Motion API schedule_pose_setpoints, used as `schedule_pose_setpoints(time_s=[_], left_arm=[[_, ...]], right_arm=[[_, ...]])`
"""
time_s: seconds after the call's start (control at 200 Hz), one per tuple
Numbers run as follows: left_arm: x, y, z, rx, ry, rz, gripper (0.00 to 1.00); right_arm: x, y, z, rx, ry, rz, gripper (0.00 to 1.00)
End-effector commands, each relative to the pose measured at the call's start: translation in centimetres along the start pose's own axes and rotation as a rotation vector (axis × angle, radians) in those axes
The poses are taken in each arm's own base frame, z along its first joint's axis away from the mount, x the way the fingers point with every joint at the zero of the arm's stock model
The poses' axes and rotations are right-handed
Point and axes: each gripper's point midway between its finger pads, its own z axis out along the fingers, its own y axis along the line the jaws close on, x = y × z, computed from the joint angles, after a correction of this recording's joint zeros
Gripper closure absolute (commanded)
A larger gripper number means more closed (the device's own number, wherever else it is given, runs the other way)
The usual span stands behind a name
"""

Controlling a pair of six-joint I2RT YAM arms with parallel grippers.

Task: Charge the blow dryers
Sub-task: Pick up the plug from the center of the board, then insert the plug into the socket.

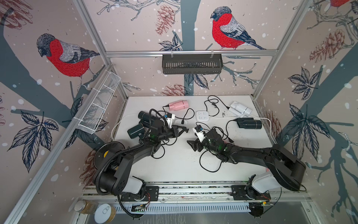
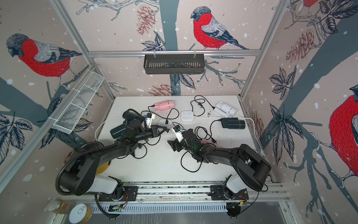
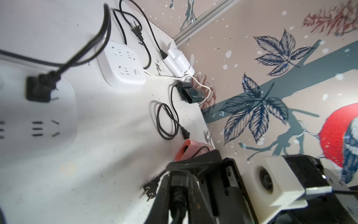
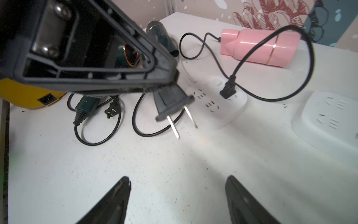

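White table inside a metal frame, and we note walls papered with red birds and pine cones. A black basket hangs on the back rail and a wire basket on the left wall. We place everything from the right strip, a white square one, mid-table toward the back. The left strip lies just left of it, with a seated plug in a socket. The pink dryer lies behind-left of the right strip. The white dryer is to its right near the back corner, and the black dryer is right and a bit nearer. The far dark dryer and near dark dryer are well left, partly under the left arm. A second pink dryer is front-right, mostly hidden by the right arm. Loose cords loop in front. The left arm comes from the front-left base with its elbow bent and its forearm over the dark dryers. The left gripper points right, front-left of the right strip, fingers clamped on the held plug, whose prongs stick out free. The right arm is folded in from the front-right base. The right gripper sits low over bare table in front of the right strip, fingers spread wide with nothing between them. We see the two grippers apart.
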Motion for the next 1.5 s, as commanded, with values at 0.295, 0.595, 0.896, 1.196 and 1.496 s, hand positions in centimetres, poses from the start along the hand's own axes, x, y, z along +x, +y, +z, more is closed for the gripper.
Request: schedule_pose_setpoints(time_s=[0.295, 0.595, 0.896, 1.196, 1.496], left_arm=[[-8.9, 1.5, -3.8, -0.373, 0.006, 0.286, 0.91], [-20.5, -3.9, -7.2, -0.533, -0.219, 0.53, 0.91], [-24.9, -4.6, -10.0, -0.703, -0.324, 0.593, 0.92], [-19.2, -2.7, -8.1, -0.557, -0.259, 0.636, 0.92], [-12.0, 3.1, -3.7, -0.47, -0.107, 0.54, 0.9]], right_arm=[[-2.4, -4.4, -2.3, 0.18, -0.13, 0.099, 0.06], [-2.6, -5.4, -3.7, 0.205, -0.157, 0.122, 0.08], [-2.5, -5.8, -3.8, 0.212, -0.153, 0.118, 0.1], [-2.3, -5.9, -3.6, 0.216, -0.147, 0.116, 0.11], [-2.3, -4.5, -3.3, 0.138, -0.142, 0.09, 0.08]])
